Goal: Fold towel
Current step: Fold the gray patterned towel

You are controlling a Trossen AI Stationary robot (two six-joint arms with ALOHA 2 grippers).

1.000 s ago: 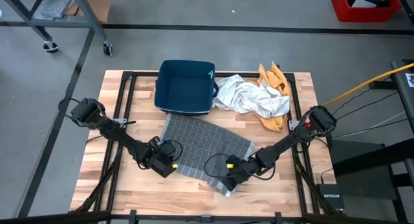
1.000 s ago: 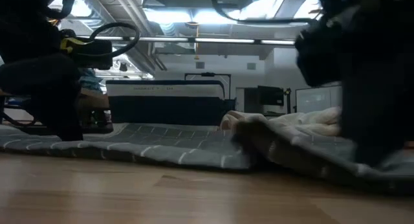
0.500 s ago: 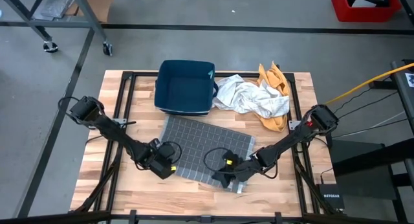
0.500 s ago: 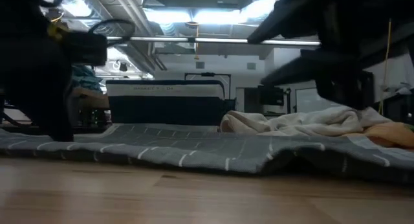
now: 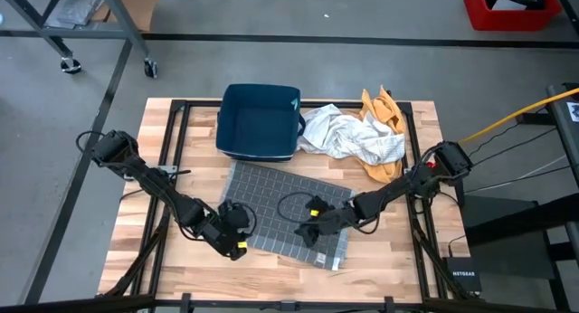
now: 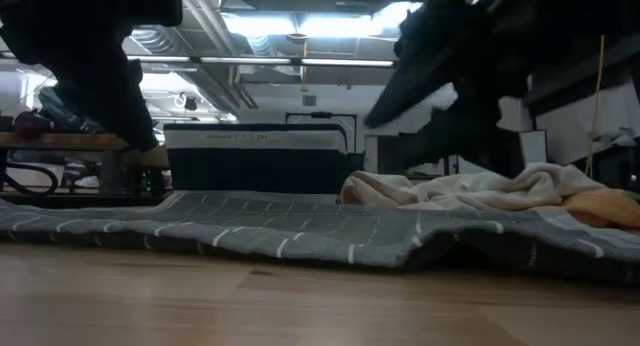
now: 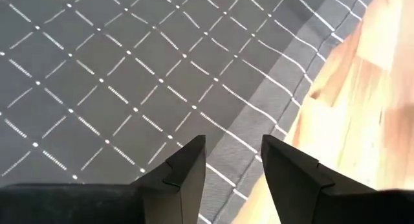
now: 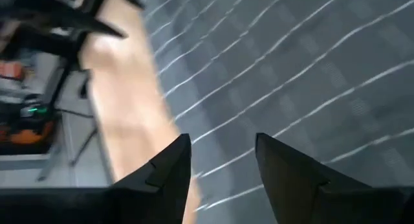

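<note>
A grey towel with a white grid pattern (image 5: 285, 200) lies spread flat on the wooden table, with its near right corner (image 5: 338, 262) on the wood. It also shows in the low view (image 6: 300, 236). My left gripper (image 5: 237, 245) is open above the towel's near left edge (image 7: 278, 114), with wood just beyond it. My right gripper (image 5: 308, 233) is open above the towel's near right part (image 8: 310, 68). In the low view both grippers stand clear above the cloth.
A dark blue bin (image 5: 260, 121) stands at the far side, just behind the towel. A crumpled white cloth (image 5: 348, 137) and an orange cloth (image 5: 384, 123) lie at the far right. Bare wood (image 5: 271, 281) runs along the near edge.
My right gripper has risen and gone toward the table's left, from the towel's near right corner to over the cloth. That corner, bunched up a second ago, now lies spread flat. My left gripper has risen off the towel and gone a little toward the near edge.
</note>
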